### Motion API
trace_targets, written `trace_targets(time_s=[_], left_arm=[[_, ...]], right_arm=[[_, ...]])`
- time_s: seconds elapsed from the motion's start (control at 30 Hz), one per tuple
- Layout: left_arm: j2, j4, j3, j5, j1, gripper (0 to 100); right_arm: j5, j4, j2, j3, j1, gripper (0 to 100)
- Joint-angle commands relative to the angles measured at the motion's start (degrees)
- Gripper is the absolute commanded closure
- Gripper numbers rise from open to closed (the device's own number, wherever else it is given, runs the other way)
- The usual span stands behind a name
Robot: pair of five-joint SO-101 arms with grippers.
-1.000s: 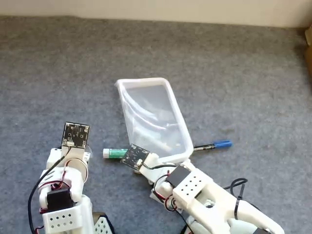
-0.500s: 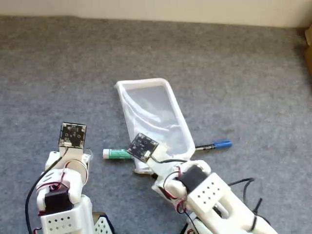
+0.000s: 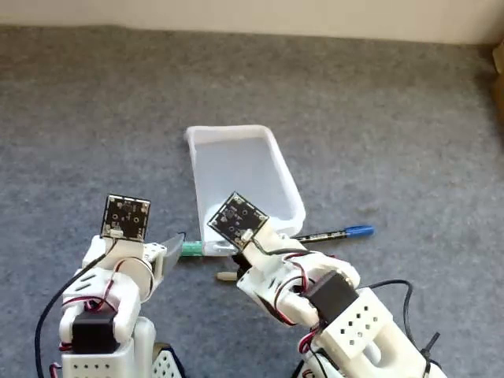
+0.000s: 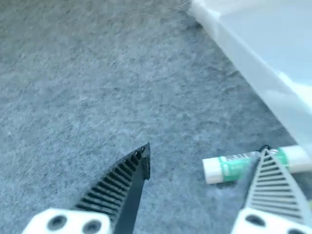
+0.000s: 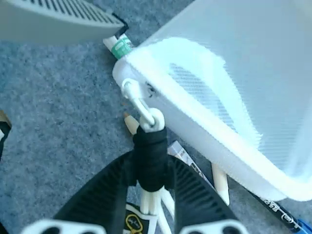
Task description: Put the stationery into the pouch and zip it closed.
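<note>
A white mesh pouch lies mid-table with its mouth toward the arms. My right gripper is shut on the black zipper pull at the pouch's near corner. A green and white glue stick lies beside that corner. My left gripper stands open just above the carpet, its white finger right beside the glue stick. A blue-capped pen and a pencil lie partly under the pouch's near edge.
Grey carpet covers the whole table, with open room to the left, right and far side of the pouch. The two arms sit close together at the pouch's near end, the left gripper's finger a short way from my right gripper.
My right arm has pushed forward to the pouch's near corner, and that end now looks raised. The left gripper has come forward and to the right, close to the glue stick.
</note>
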Motion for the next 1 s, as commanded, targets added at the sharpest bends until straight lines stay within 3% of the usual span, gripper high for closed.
trace_targets(time_s=[0.0, 0.37, 0.77, 0.97], left_arm=[[-0.40, 4.04, -6.90, 0.70, 4.35, 68], [-0.57, 5.71, -10.24, 0.62, 10.51, 68], [-0.48, 6.07, -11.30, 0.62, 10.77, 68], [-0.48, -1.41, -3.91, 0.70, 10.51, 68]], right_arm=[[-1.58, -2.42, -1.63, -3.91, 0.84, 99.2], [-1.58, -4.62, -1.45, -3.56, 0.92, 99.2], [-1.58, -4.44, -1.71, -3.65, 1.01, 99.2], [-1.58, -4.26, -1.71, -3.74, 0.57, 99.2]])
